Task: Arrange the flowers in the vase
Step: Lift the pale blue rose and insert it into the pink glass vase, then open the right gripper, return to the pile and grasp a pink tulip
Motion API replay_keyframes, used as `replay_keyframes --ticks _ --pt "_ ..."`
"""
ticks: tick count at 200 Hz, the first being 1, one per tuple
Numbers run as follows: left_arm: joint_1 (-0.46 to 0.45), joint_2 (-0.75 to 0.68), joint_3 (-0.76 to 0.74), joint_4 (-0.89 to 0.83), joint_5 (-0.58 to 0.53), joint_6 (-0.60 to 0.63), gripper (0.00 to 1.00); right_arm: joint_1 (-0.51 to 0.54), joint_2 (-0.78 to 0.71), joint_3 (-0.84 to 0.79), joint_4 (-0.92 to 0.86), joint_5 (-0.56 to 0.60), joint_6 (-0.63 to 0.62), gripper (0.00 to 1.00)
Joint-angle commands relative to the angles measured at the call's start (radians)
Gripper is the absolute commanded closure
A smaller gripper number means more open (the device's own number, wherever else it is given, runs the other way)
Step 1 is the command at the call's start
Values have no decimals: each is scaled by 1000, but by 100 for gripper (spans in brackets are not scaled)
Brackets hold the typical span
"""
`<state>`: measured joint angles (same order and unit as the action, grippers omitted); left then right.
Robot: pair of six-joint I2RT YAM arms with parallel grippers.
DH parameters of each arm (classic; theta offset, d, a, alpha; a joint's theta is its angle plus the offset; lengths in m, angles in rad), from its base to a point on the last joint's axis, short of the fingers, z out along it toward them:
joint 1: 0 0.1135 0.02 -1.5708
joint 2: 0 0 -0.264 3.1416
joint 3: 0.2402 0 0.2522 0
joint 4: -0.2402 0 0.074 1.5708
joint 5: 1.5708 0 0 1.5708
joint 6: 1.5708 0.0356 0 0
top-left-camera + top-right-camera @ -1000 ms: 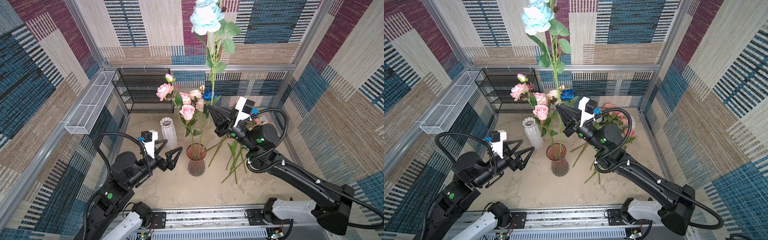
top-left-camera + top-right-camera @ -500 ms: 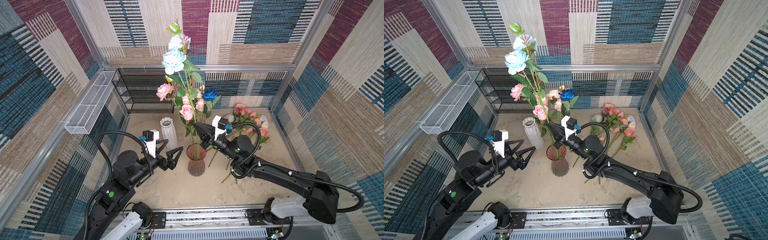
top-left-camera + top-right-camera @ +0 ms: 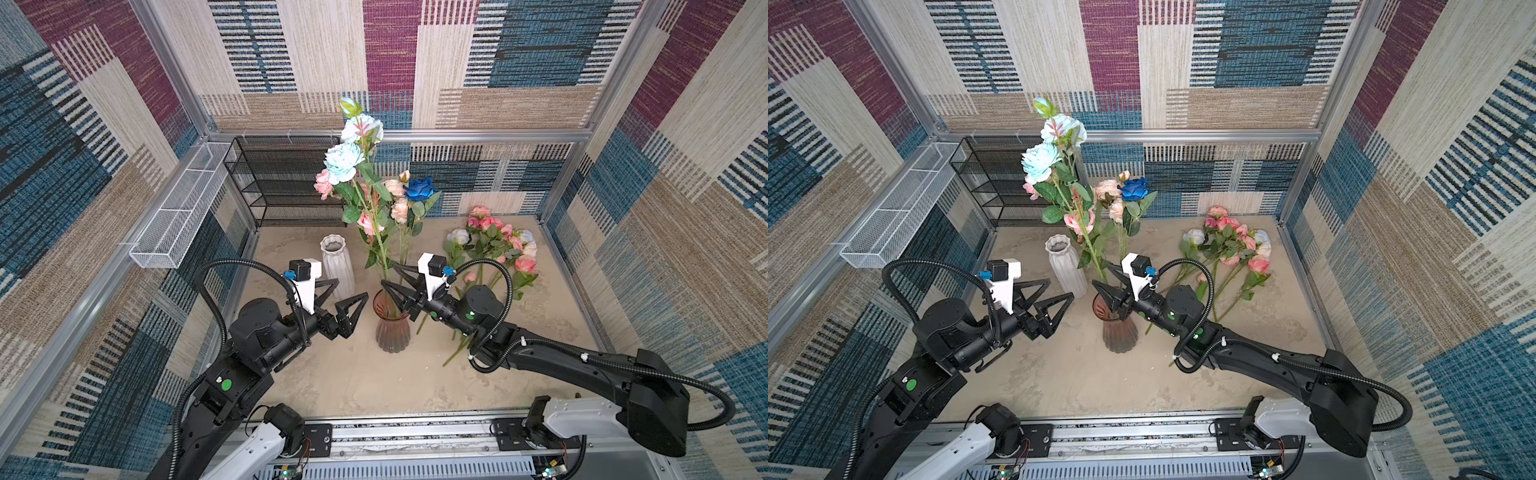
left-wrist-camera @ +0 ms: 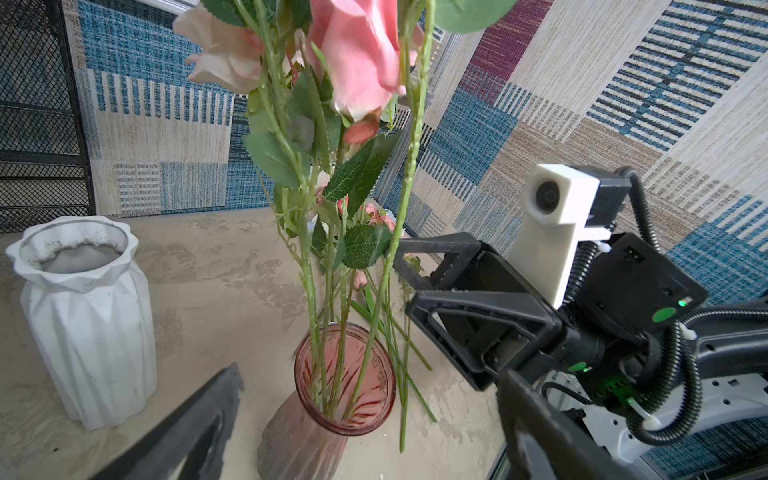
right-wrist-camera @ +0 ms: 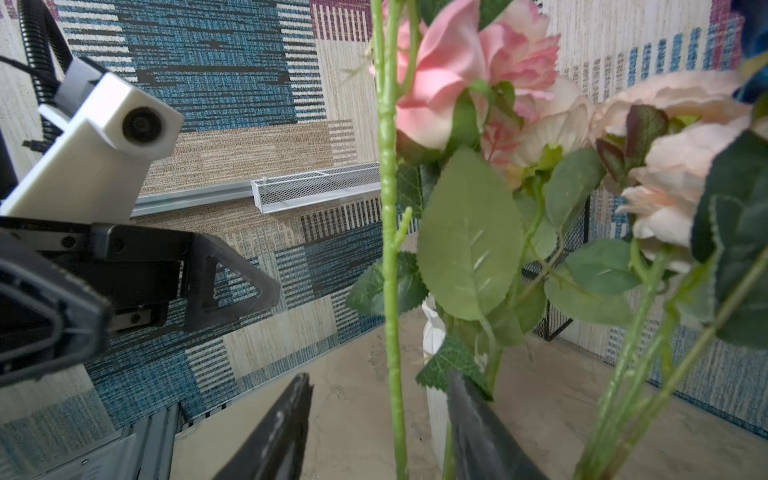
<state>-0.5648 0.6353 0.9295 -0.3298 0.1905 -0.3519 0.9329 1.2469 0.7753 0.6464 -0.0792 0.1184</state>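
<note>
The vase [image 3: 392, 328] is ribbed, pink-tinted clear glass, narrow at the waist and flared at the rim, standing upright near the middle of the mottled sandy counter [image 3: 332, 374]. Several flowers [image 3: 374, 199] stand in it: long knobbly green plastic stems, serrated leaves with a cloth look, pink and peach fabric blooms, two ruffled pale blue heads [image 3: 343, 162] rising highest, and one deep blue rose [image 3: 419, 189]. More flowers, mostly pink with some white, lie in a loose heap [image 3: 494, 249] on the counter at the right rear.

The right pincer [image 3: 390, 275] hovers just above the vase's rim, its jaws parted. In the right wrist view a stem [image 5: 388, 249] runs between the fingers without touching either. The left pincer [image 3: 351, 290] gapes wide and empty just left of the vase. Behind it stands a white, faceted, matte vase [image 3: 337, 266], empty.
</note>
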Motion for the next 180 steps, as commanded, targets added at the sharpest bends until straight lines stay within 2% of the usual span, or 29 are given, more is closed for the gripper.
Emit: replay_keyframes --ticks 1,49,75,87,102,114,130,159,180 --pt "0 3 -1 31 16 15 2 1 -64 -30 -77 5 53 41" --pt "1 15 -7 46 17 19 2 3 -200 -79 -230 62 109 38" --pt "0 39 -4 57 23 27 4 4 -203 -47 -328 42 125 38" --pt "0 57 3 58 28 32 11 4 -171 7 -404 20 125 38" --pt "0 88 17 61 58 42 31 3 -135 60 -480 -10 131 41" --pt "0 110 32 56 76 42 41 3 -129 76 -510 -9 138 42" --pt "0 133 40 54 88 39 48 3 -137 89 -552 25 148 43" --pt "0 139 33 53 84 40 54 2 -159 118 -644 116 179 44" --pt "0 146 34 48 85 42 58 -12 -157 135 -729 206 220 52"
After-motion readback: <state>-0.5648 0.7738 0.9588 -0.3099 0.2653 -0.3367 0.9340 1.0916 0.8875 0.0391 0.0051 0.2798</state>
